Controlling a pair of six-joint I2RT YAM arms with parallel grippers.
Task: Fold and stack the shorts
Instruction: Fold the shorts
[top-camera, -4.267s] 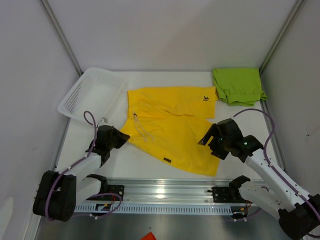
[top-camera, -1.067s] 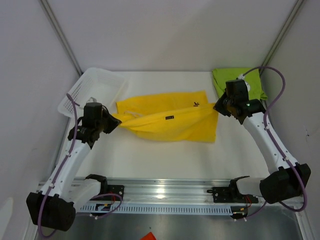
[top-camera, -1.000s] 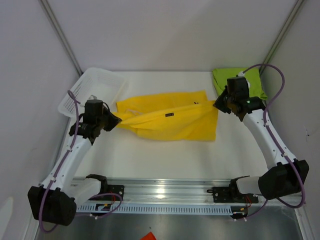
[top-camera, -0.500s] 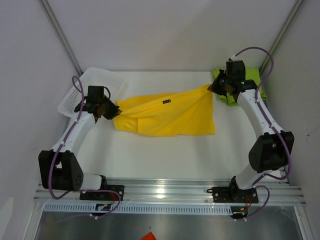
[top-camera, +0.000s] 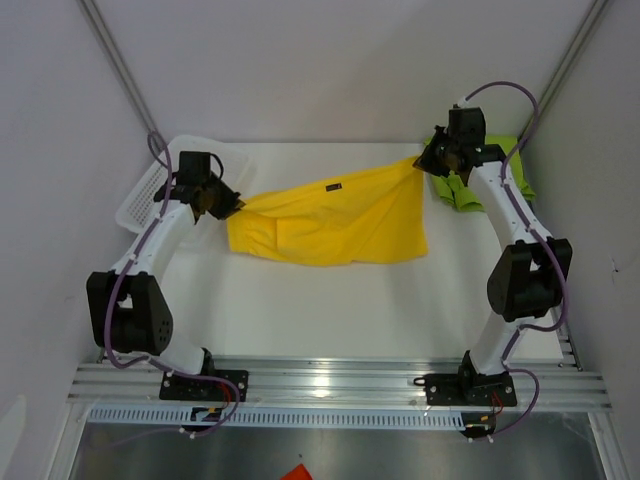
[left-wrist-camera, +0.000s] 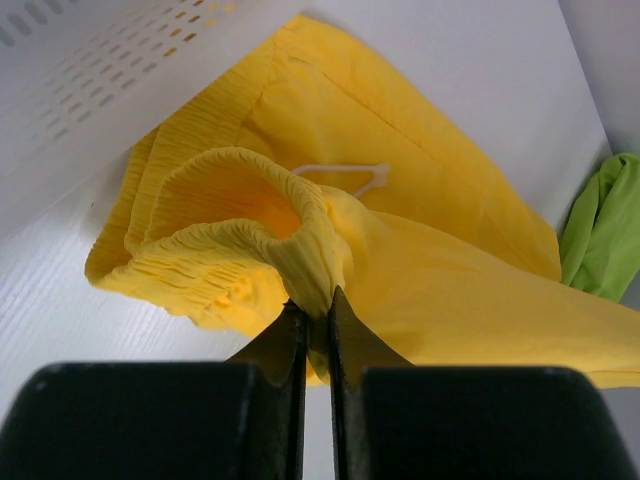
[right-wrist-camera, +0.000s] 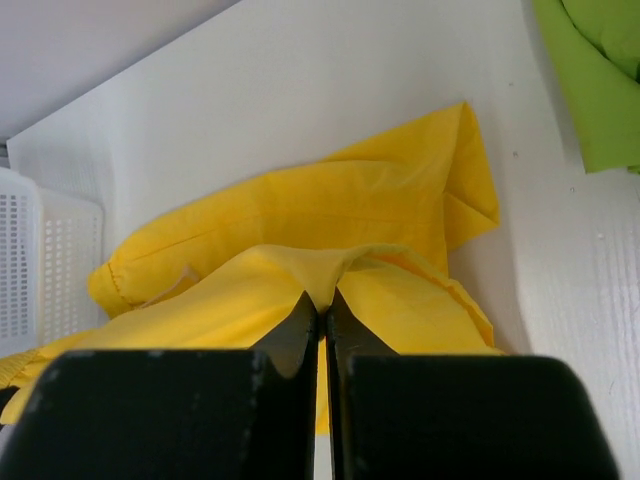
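Since both arms have swept rearward, I note the left gripper (top-camera: 232, 206) and right gripper (top-camera: 421, 166) each pinching the bright yellow fabric shorts (top-camera: 340, 222), now doubled over and draped mid-way across the white table (top-camera: 300, 300), fold nearly laid.

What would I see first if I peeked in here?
The bright yellow shorts jump out first, pulled out wide across the middle of the white table. The left gripper pinches their crinkly waistband beside the white basket, and the right gripper pinches the other end. The lime green shorts lie folded in the far right corner.
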